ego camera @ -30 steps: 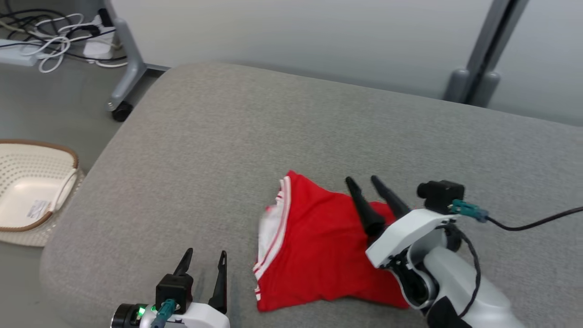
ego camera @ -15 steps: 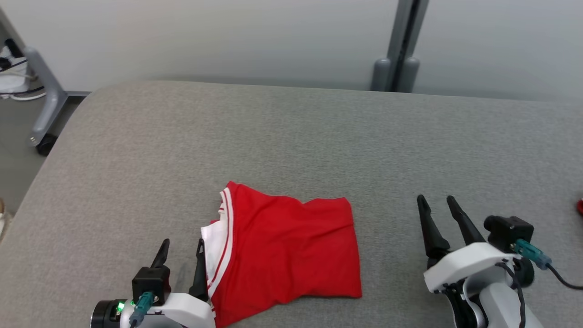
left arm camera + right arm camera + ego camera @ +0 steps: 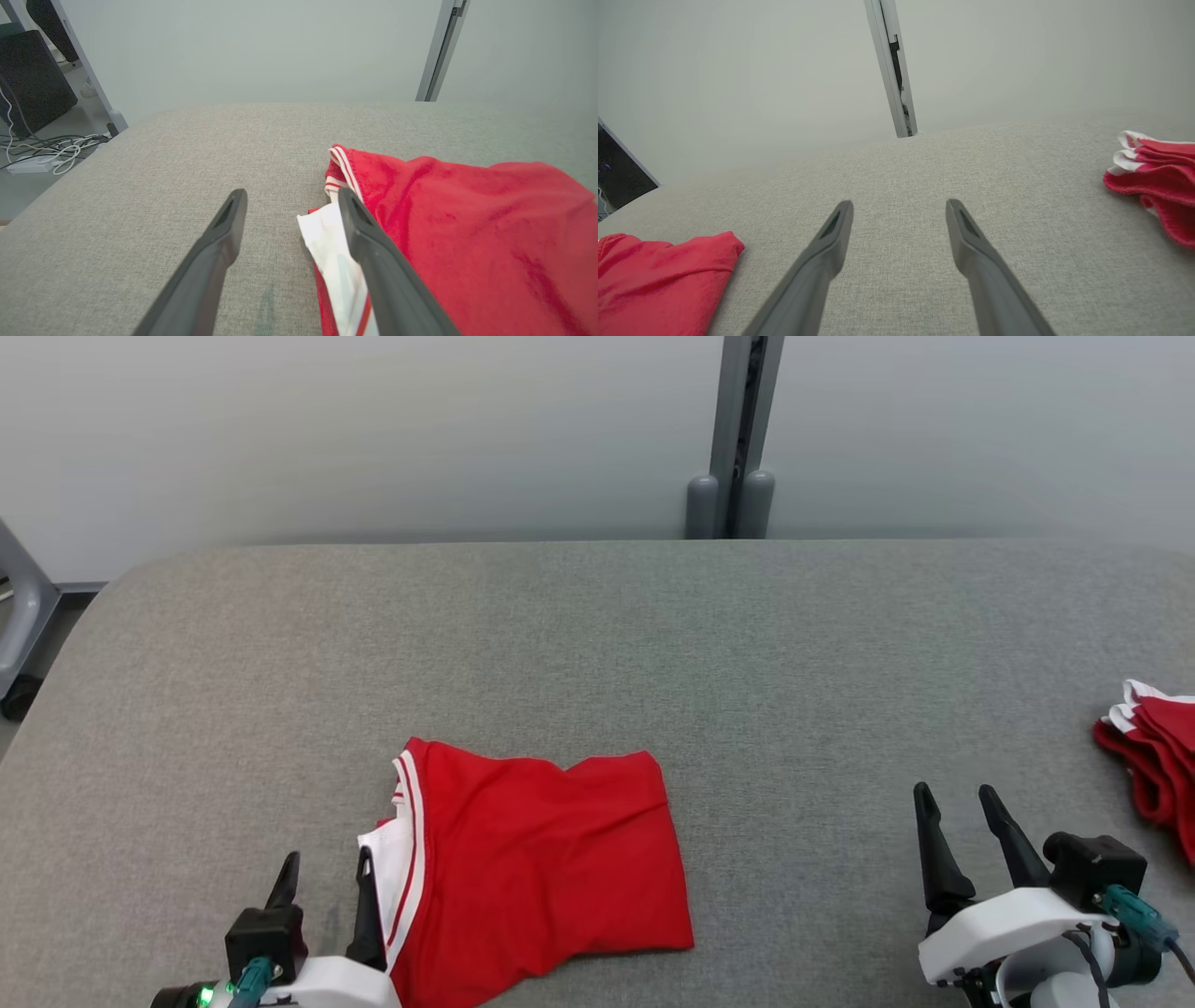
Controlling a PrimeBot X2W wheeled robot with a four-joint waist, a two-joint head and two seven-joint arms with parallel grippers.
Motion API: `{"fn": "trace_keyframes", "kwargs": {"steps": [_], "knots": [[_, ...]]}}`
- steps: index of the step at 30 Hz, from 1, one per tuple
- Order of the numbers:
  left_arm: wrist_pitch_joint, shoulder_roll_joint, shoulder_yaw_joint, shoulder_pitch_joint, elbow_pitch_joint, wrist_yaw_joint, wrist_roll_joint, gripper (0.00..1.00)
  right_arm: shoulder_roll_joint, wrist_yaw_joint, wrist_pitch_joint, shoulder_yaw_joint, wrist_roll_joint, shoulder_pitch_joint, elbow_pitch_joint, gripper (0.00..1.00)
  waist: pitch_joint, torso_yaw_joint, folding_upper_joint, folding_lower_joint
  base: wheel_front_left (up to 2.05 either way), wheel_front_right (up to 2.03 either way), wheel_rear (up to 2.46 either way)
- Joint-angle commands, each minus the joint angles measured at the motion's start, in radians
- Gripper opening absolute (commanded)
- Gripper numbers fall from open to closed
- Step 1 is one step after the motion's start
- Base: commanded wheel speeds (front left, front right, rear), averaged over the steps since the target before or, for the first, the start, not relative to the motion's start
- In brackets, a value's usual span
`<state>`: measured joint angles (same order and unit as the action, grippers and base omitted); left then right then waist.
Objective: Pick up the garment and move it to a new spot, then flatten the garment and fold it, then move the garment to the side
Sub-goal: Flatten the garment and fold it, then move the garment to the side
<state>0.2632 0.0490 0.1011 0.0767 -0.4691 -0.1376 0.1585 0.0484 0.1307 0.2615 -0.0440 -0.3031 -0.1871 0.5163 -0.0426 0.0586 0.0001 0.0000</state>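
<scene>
A red garment (image 3: 541,859) with white striped trim lies folded on the grey cushioned surface (image 3: 597,644), near its front left. My left gripper (image 3: 324,866) stands open just left of the trim edge, nothing between its fingers; in the left wrist view the garment (image 3: 467,233) lies against the right finger (image 3: 373,252). My right gripper (image 3: 957,798) is open and empty over bare cushion at the lower right, well clear of the garment. The right wrist view shows a corner of the garment (image 3: 658,275) at its lower left.
Another pile of red and white cloth (image 3: 1153,756) lies at the cushion's right edge, also in the right wrist view (image 3: 1157,177). A grey post (image 3: 738,439) stands behind the cushion against the wall. Cables (image 3: 42,154) and a wheeled frame leg (image 3: 19,616) are on the floor to the left.
The head camera has swung right, bringing the second cloth pile into view. My right gripper has drawn back off the garment to bare cushion on the right. The left gripper stays beside the trim.
</scene>
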Motion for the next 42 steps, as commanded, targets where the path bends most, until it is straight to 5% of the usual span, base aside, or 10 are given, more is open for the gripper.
{"fn": "trace_keyframes", "kwargs": {"steps": [1, 15, 28, 42], "knots": [[0.002, 0.004, -0.010, -0.014, 0.001, 0.002, -0.007, 1.00, 0.005, 0.000, 0.005, 0.004, 0.008, 0.014, -0.012, 1.00, 0.009, -0.011, -0.0001, 0.0000, 0.00, 0.00, 0.00], [0.002, 0.004, -0.067, -0.089, 0.030, 0.003, -0.031, 1.00, 0.006, 0.000, 0.005, 0.005, 0.078, 0.072, -0.043, 1.00, 0.049, -0.087, -0.0001, 0.0000, 0.00, 0.00, 0.00], [0.002, 0.004, -0.072, -0.119, 0.047, 0.003, -0.016, 1.00, 0.006, 0.000, 0.005, 0.011, 0.080, 0.098, -0.058, 1.00, 0.059, -0.088, -0.0001, 0.0000, 0.00, 0.00, 0.00], [0.002, 0.004, -0.010, -0.096, 0.039, 0.022, -0.035, 1.00, 0.005, 0.000, 0.005, -0.164, 0.033, 0.061, -0.014, 1.00, 0.026, 0.065, -0.0001, 0.0000, 0.00, 0.00, 0.00]]}}
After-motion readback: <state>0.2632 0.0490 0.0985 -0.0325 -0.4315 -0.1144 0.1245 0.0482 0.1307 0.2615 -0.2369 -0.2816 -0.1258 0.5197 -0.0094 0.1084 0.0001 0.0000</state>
